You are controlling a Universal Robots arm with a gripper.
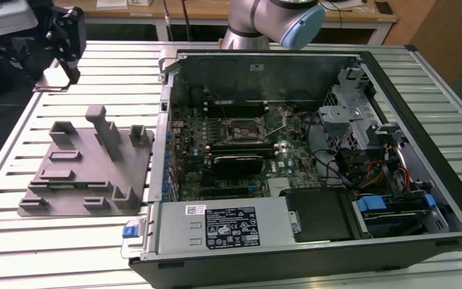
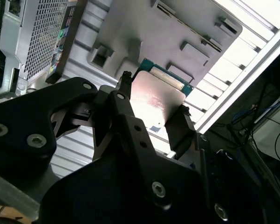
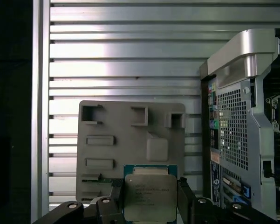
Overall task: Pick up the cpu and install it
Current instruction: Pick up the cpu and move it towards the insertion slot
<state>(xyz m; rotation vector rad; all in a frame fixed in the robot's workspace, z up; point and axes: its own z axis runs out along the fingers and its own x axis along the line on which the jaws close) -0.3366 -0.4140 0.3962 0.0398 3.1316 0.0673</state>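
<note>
My tool (image 3: 150, 190) is clamped on the cpu (image 3: 150, 201), one finger on each opposite edge, silver top showing. Cpu held off the slatted desk (image 3: 130, 46), near the grey fixture plate (image 3: 130, 140), beside the open computer case (image 3: 237, 116).
</note>
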